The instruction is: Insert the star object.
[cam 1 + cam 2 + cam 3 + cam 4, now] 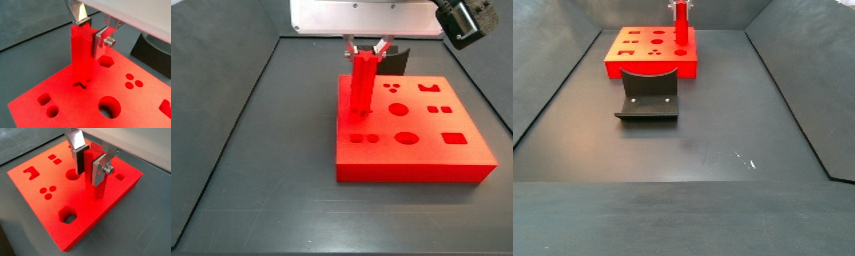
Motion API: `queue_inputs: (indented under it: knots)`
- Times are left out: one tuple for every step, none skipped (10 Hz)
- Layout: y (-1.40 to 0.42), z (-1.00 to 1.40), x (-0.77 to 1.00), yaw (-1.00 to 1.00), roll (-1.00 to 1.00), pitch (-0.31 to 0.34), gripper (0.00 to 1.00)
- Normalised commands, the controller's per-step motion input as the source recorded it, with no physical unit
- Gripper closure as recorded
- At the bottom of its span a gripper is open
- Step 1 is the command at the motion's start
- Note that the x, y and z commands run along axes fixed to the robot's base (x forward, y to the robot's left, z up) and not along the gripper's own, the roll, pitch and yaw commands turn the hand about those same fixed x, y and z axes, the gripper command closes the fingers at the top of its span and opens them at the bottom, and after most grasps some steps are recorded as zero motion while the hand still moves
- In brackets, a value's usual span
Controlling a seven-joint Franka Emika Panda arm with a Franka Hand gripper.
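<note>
The star object (81, 55) is a long, slim red peg, held upright in my gripper (90, 30), which is shut on its upper end. Its lower end meets the top of the big red block (133, 107) at a small dark star-shaped hole (81, 84); how deep it sits I cannot tell. In a wrist view the peg (98, 185) stands between the silver fingers (100, 169) near the block's edge (40, 203). In both side views the gripper (366, 48) (681, 5) holds the peg (362, 90) (681, 27) upright over the block (425, 160) (647, 65).
The block has several other shaped holes, among them a round one (109, 107) and a hexagonal one (105, 61). The dark fixture (648, 95) stands on the floor right beside the block, also seen behind it (396, 58). Dark walls enclose the grey floor (714, 140).
</note>
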Motion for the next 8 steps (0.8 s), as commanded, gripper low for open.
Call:
queue_inputs:
  knots:
    - [-0.04,-0.28,0.23,0.02,0.1,0.066,1.0]
    - [-0.05,-0.28,0.29,0.05,0.13,0.097,1.0]
    - [0.0,-0.35,0.32,0.08,0.16,0.12,1.0]
    - [0.0,-0.32,0.4,0.12,0.17,0.146,1.0]
    - [0.0,-0.33,0.15,0.07,0.18,0.097,1.0]
    - [0.0,-0.35,0.0,0.0,0.08,0.024,1.0]
    - [0.0,-0.78,-0.02,0.0,0.05,0.0,1.0]
    - [0.0,-1.0,-0.18,0.0,0.07,0.0,1.0]
